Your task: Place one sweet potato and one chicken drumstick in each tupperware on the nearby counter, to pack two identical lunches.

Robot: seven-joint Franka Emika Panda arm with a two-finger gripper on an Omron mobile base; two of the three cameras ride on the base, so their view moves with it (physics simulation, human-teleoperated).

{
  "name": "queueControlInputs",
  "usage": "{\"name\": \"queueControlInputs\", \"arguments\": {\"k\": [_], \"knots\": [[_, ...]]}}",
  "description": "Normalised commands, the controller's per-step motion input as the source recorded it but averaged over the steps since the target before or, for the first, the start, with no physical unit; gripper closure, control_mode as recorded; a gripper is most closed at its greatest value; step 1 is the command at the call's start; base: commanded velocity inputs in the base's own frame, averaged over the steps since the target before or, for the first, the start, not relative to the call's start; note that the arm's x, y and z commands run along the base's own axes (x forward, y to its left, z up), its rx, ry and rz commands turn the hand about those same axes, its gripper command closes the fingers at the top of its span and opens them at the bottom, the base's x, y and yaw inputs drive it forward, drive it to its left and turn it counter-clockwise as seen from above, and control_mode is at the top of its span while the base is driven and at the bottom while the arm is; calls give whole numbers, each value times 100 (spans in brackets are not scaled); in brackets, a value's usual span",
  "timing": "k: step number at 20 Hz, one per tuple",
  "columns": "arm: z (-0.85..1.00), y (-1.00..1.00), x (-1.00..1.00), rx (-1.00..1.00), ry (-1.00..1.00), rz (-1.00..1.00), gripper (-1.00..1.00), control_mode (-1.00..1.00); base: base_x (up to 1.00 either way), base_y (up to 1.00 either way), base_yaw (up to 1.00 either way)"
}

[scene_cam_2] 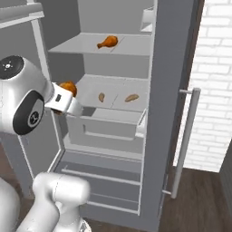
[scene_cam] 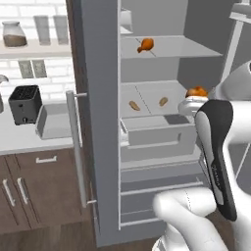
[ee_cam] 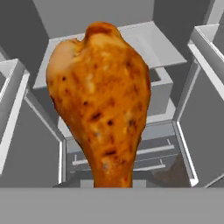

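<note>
Pinching a chicken drumstick point(ee_cam: 99, 100) in front of the fridge point(scene_cam: 100, 122); tupperware point(scene_cam: 53, 120) lying left of that fridge.

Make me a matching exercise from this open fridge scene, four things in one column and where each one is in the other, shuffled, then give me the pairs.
Things:
1. held drumstick
2. second drumstick
3. two sweet potatoes
4. toaster

Places:
A. on the counter, left of the fridge
B. on the upper fridge shelf
C. in the shut gripper, in front of the fridge
D. on the middle fridge shelf, above the drawer

Pairs: 1-C, 2-B, 3-D, 4-A
</note>
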Motion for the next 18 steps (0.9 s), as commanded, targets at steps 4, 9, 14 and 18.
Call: {"name": "queueControlInputs", "arguments": {"k": [4, 9, 14, 18], "knots": [[0, 0, 0, 0, 0, 0, 100, 100, -92, 89, 15], [0, 0, 0, 0, 0, 0, 100, 100, -47, 100, 19], [0, 0, 0, 0, 0, 0, 100, 100, -1, 100, 19], [0, 0, 0, 0, 0, 0, 100, 100, 0, 100, 33]]}}
